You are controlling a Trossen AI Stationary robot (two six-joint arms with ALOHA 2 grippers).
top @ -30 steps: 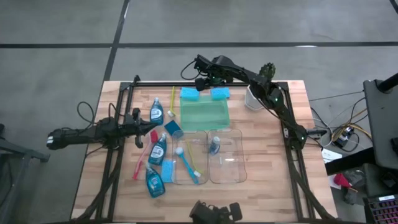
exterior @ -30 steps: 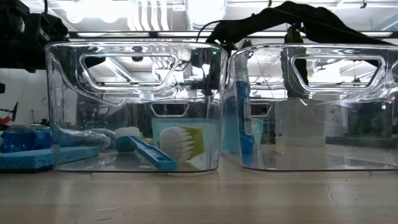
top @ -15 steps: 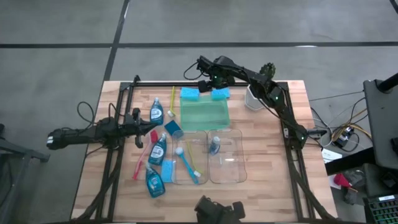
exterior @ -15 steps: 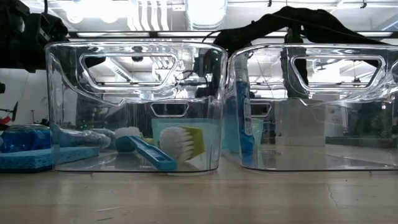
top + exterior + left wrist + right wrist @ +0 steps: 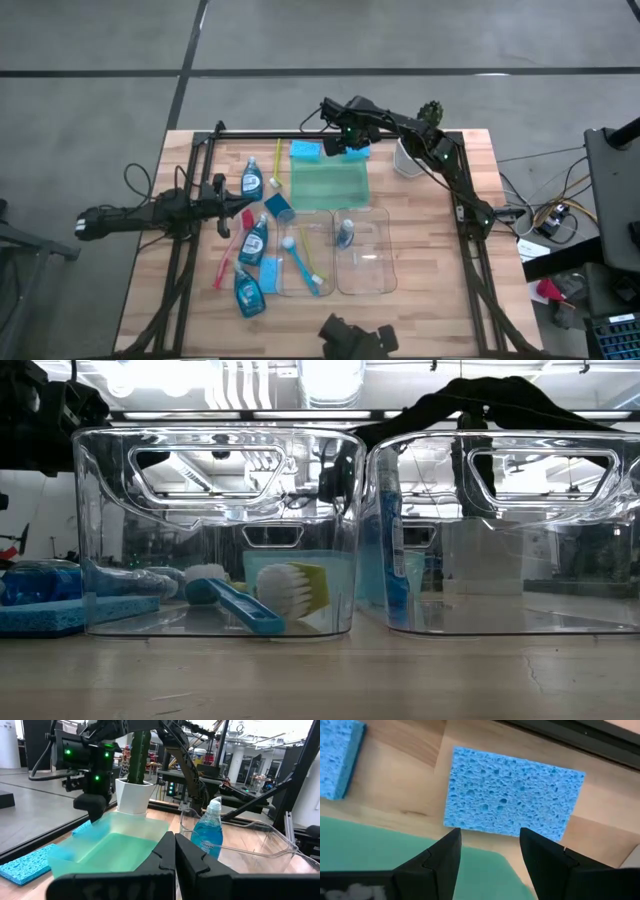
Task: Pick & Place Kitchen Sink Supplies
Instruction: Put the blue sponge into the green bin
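My right gripper (image 5: pixel 345 140) hangs open near the table's far edge, over a blue sponge (image 5: pixel 356 151) that lies flat on the wood beside the green tray (image 5: pixel 330 185). In the right wrist view its fingers (image 5: pixel 490 837) frame that sponge (image 5: pixel 512 795) without touching it. A second sponge (image 5: pixel 305 150) lies to its left. Bottles of blue liquid (image 5: pixel 252 181) (image 5: pixel 253 238) (image 5: pixel 248 292), a yellow-green brush (image 5: pixel 278 163) and a red-pink brush (image 5: pixel 233 250) lie at the table's left. My left gripper (image 5: pixel 228 208) waits there, shut (image 5: pixel 175 840).
Two clear bins (image 5: pixel 305 262) (image 5: pixel 362 262) stand near the front edge. The left one holds a blue brush (image 5: pixel 235 605), the right one an upright bottle (image 5: pixel 390 540). A cactus in a white pot (image 5: pixel 410 152) stands right of the sponge. More sponges (image 5: pixel 280 206) (image 5: pixel 268 271) lie among the bottles.
My right gripper has moved toward the table's right along the far edge, from above the gap between the two sponges to above the right-hand sponge. It stays open. Nothing else has moved.
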